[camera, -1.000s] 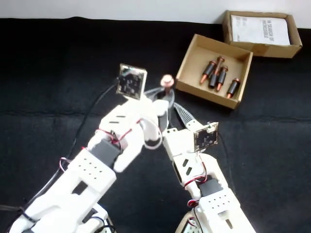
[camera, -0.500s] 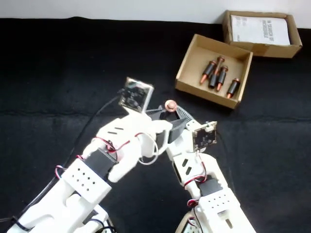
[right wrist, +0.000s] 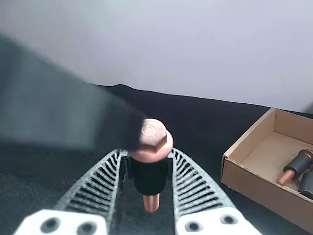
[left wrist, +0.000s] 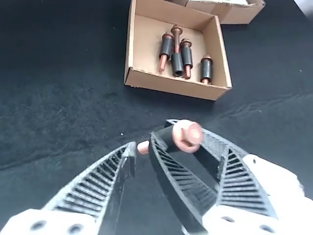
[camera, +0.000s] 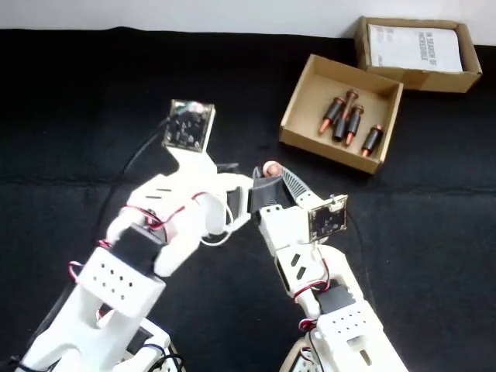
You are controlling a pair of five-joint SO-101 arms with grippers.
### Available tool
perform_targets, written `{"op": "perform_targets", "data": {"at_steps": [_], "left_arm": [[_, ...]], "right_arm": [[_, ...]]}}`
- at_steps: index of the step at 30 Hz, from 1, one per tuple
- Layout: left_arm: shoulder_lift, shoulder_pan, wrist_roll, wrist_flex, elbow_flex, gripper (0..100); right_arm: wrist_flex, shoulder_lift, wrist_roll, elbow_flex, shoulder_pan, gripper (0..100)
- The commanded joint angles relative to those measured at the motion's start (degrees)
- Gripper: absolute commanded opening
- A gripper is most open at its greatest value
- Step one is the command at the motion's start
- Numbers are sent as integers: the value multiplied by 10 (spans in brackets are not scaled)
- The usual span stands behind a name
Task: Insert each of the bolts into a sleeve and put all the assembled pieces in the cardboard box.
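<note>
Squarely, the right gripper (right wrist: 146, 155) clasps a copper bolt (right wrist: 152, 138) in its black sleeve (right wrist: 148, 178); left gripper (left wrist: 142, 141) parted.

Bolt (right wrist: 155, 134) — lower, inside the sleeve (right wrist: 148, 178) in the right gripper (right wrist: 148, 155) — left gripper (left wrist: 142, 142) loose around it.

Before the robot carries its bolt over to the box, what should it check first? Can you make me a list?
1. Bolt pushed through the sleeve: ok, its tip pokes out the far end.
2. Right claw shut on the sleeve: ok.
3. Left claw not holding the bolt: ok, it is open.
4. Left claw out of the way: not ok, it sits right beside the bolt.
5. Room in the box: ok, four finished pieces lie inside with bare floor beside them.
</note>
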Motion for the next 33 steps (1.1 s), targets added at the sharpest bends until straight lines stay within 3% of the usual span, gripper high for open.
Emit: {"op": "perform_targets", "data": {"at_steps": [1, 5, 9, 13, 17, 28, 33], "left_arm": [[-10, -8, 1, 113, -129, 274], [-26, -8, 2, 206, -232, 274], [-87, -7, -3, 229, -273, 271], [-167, -18, -4, 231, -262, 157], [-246, -71, -4, 229, -201, 3], [-435, -166, -4, 229, 25, 30], [-537, -192, -4, 203, 140, 30]], "right_arm": [[-8, -12, -2, 26, 6, 6], [-8, -12, -2, 26, 6, 6], [-7, -12, -2, 23, 11, 6], [-6, -11, -2, 4, 44, 6], [57, -11, -4, -65, 80, 6], [224, -7, -3, -279, 91, 6], [267, 69, -5, -364, 98, 6]]}}
